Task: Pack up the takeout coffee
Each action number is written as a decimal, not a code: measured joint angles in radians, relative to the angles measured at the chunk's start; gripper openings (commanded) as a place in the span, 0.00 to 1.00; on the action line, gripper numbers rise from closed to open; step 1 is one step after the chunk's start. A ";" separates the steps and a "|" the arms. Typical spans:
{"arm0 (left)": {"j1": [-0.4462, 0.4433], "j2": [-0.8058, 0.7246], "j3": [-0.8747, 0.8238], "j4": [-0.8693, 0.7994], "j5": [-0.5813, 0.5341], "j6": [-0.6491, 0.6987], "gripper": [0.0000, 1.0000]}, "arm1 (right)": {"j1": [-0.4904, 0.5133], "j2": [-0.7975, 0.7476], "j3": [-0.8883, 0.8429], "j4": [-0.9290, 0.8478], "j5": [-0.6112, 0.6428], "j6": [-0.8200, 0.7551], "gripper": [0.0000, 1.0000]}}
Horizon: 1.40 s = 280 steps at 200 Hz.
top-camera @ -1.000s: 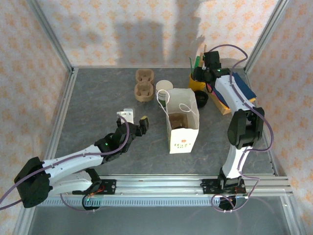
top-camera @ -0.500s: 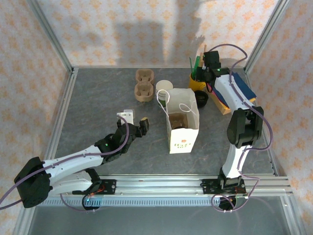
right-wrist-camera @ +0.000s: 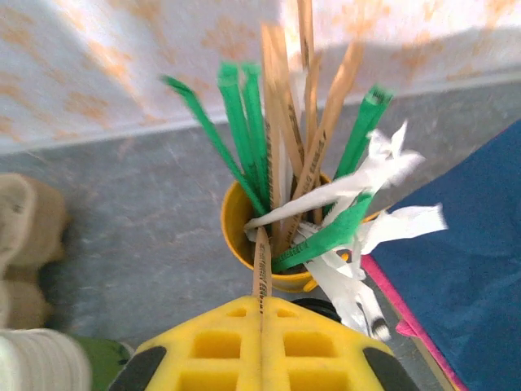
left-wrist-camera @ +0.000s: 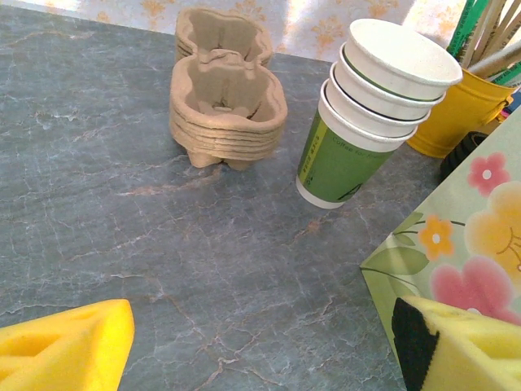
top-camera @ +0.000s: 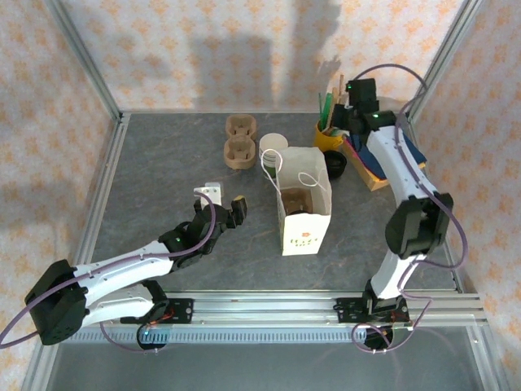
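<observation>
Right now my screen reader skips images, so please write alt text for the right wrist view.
The right gripper is closed on a wooden stick at the rim of a yellow cup crowded with green straws and more sticks, on a grey table.

Something dark sits deep in the paper bag (top-camera: pixel 305 232) seen from above, too small and shadowed to identify. From the left wrist the bag runs off the right edge and hides most of the black lid stack (left-wrist-camera: pixel 457 153). The wooden stirrer (right-wrist-camera: pixel 260 261) pinched in the right gripper (right-wrist-camera: pixel 261 314) is cut off below, and the cup stack (right-wrist-camera: pixel 37 362) beside it is blurred.
</observation>
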 measured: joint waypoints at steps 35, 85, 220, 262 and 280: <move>0.006 0.006 0.000 0.000 0.003 -0.004 0.84 | 0.000 -0.216 0.004 -0.023 -0.024 0.011 0.00; 0.013 0.021 0.000 0.006 0.002 -0.005 0.85 | 0.000 -0.501 0.008 -0.068 -0.094 0.076 0.00; 0.019 0.074 0.001 0.034 -0.042 -0.019 0.84 | 0.000 -0.579 0.148 -0.560 -0.392 0.214 0.00; 0.019 0.081 0.001 0.053 -0.042 -0.019 0.84 | 0.000 -0.578 0.159 -0.664 -0.393 0.215 0.00; 0.019 0.089 0.001 0.056 -0.042 -0.020 0.84 | 0.000 -0.570 0.158 -0.679 -0.396 0.215 0.00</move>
